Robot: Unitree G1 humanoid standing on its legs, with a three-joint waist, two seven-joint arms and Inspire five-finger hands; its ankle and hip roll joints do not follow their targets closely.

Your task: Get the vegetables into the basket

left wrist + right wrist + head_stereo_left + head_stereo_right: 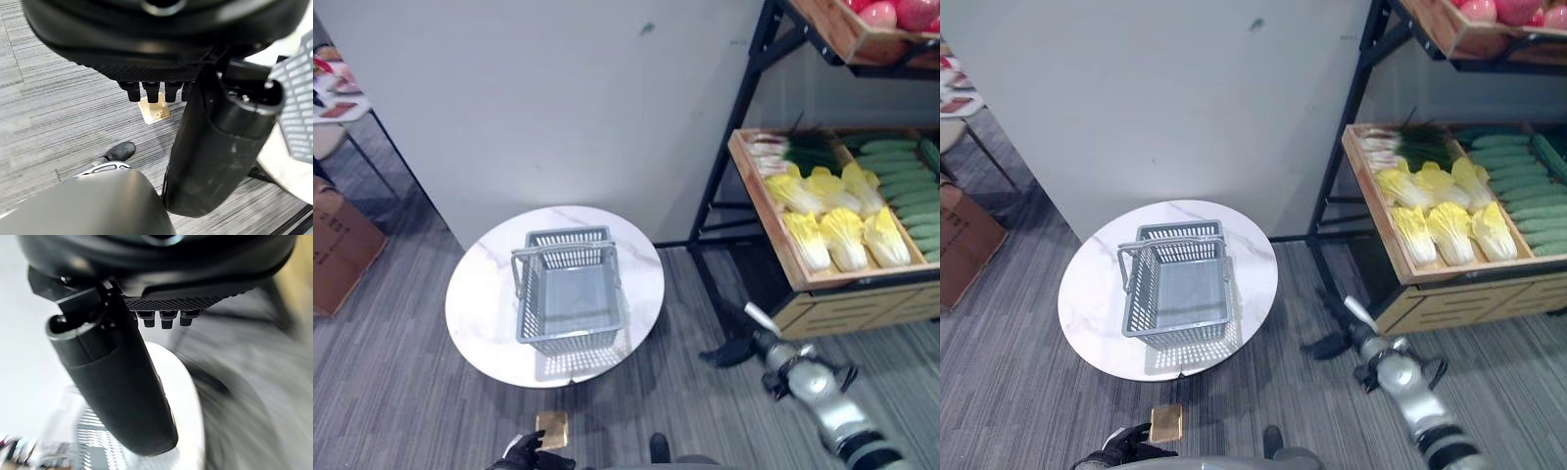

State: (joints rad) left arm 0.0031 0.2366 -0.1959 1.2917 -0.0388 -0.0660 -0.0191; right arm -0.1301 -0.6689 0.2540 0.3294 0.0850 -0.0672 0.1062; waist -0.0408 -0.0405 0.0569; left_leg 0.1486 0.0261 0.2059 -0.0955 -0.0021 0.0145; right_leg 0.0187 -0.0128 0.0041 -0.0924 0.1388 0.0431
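A grey plastic basket (pixel 570 294) with its handles up stands empty on a round white marble table (pixel 480 294). To the right, a wooden crate (pixel 771 217) on a black rack holds yellow cabbages (pixel 842 230), green cucumbers (pixel 911 186) and spring onions (pixel 803 152). My right hand (pixel 734 348) hangs well above table height between the table and the rack, open, holding nothing. My left hand (pixel 524 452) shows at the bottom edge, below the table, open and empty; its wrist view has the straight thumb (pixel 215 147) over the carpet.
A small tan block (pixel 551 429) lies on the carpet near my left hand. A cardboard box (pixel 337 245) stands at the far left. A higher rack shelf carries red fruit (pixel 891 12). A grey wall panel rises behind the table.
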